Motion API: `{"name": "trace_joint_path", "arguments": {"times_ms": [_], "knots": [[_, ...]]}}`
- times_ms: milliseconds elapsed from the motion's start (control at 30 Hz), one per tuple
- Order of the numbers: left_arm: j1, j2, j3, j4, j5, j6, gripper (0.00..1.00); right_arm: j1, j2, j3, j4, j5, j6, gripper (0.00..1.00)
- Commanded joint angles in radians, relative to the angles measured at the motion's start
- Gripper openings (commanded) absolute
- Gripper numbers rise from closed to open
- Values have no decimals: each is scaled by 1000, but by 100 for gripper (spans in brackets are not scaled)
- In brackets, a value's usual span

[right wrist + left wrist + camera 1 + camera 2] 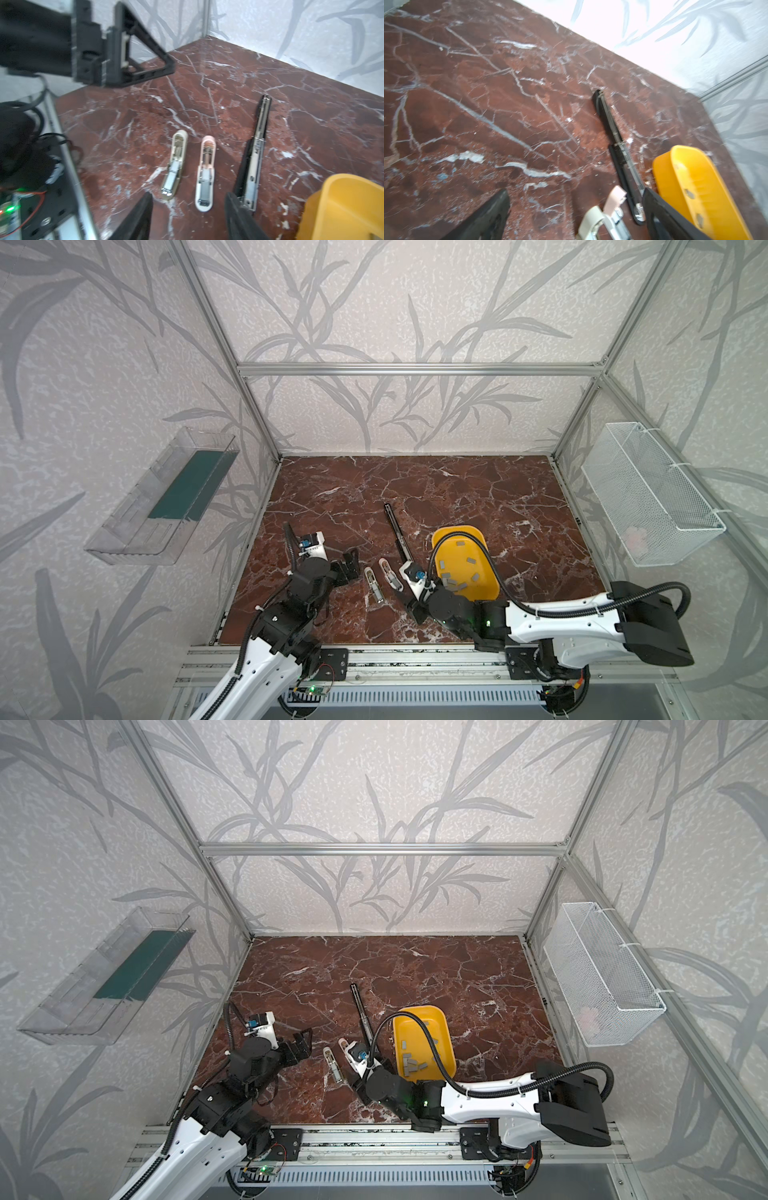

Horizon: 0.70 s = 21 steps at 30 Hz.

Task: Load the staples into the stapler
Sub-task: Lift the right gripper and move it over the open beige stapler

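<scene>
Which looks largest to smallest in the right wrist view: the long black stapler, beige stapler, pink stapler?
Largest: long black stapler.
Then beige stapler and pink stapler: about equal, left unranked.

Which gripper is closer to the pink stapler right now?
Right. The right gripper is open just short of the pink stapler; the left gripper sits beyond the beige stapler.

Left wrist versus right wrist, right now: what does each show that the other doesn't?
Only the left wrist view: staples lying inside the tray.
Only the right wrist view: the beige stapler and pink stapler at full length, both opened up. The left wrist view catches only their ends.
Both: the black stapler lying beside the tray, the tray itself and the table.
</scene>
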Motion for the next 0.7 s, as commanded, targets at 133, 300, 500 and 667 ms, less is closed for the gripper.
{"name": "trace_joint_path", "arguments": {"times_ms": [133, 300, 500, 667], "knots": [[5, 65, 89, 38, 139, 38, 98, 113, 15, -119, 189, 16, -40, 75], [34, 133, 140, -116, -30, 48, 99, 150, 105, -129, 212, 6, 16, 76], [41, 60, 75, -59, 107, 108, 99, 149, 234, -143, 289, -9, 55, 72], [41, 68, 36, -4, 204, 90, 99, 123, 363, -91, 324, -71, 77, 70]]}}
